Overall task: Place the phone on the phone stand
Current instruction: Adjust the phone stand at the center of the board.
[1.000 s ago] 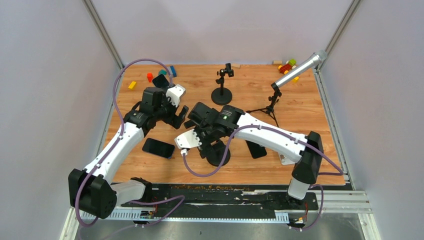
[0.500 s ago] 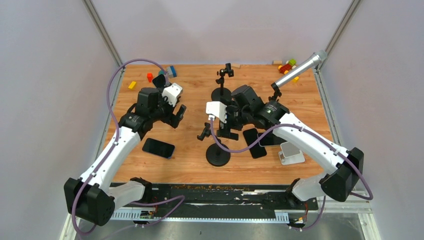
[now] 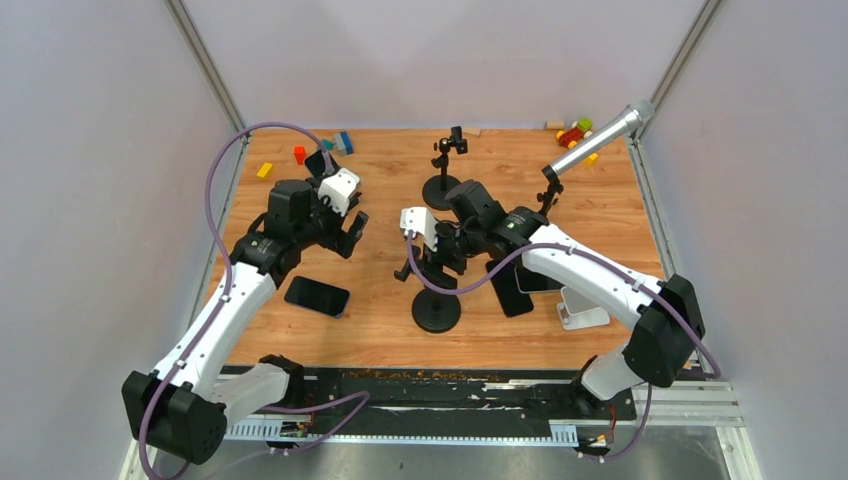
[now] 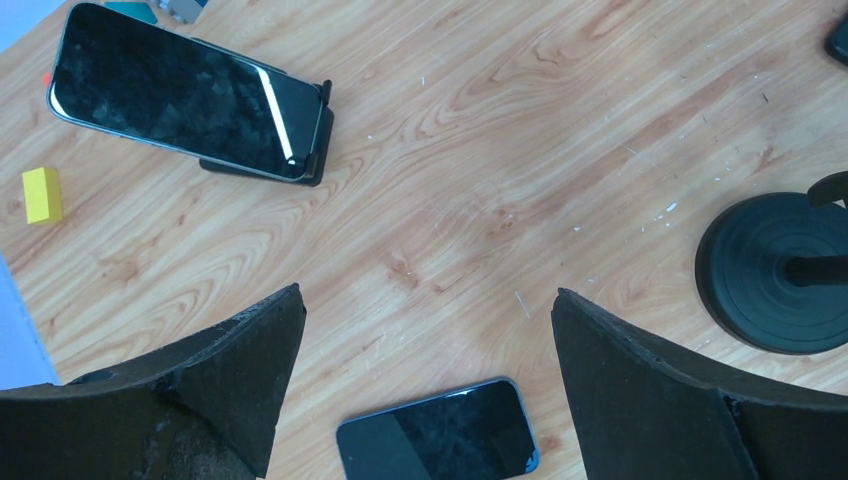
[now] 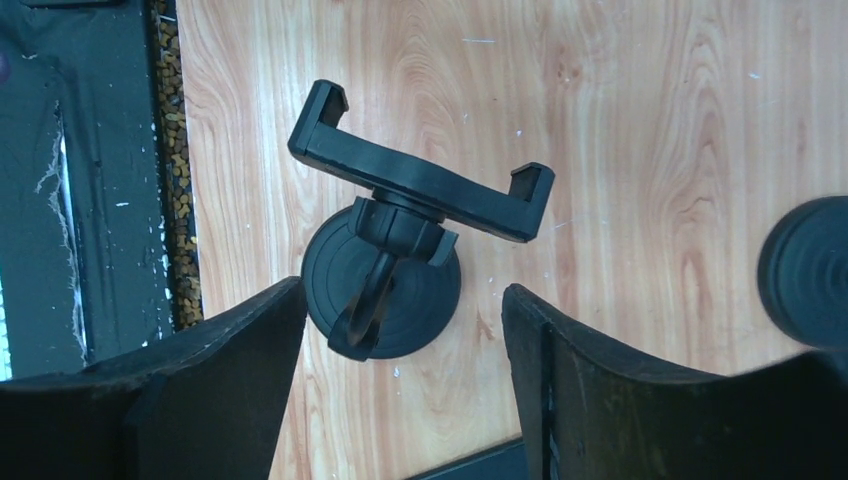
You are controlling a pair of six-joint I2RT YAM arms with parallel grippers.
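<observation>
Phone, slim, black and glass-faced [image 4: 435, 430], was gripped by neither pincer: the left pincer [image 4: 428, 300] was spread wide near where it was laid flat on the wooden table [image 4: 560, 130]; the right pincer [image 5: 403, 290], also parted, was poised over the black clamp-armed, round-based phone stand [image 5: 420, 190]. The phone's long edges were judged best squared between the jaws before closing.

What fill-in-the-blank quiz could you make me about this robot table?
The left gripper is ___, holding nothing.
The clamp stand below the right gripper holds ___ phone.
One phone lies flat on the ___ table.
Missing words: open; no; wooden.
</observation>
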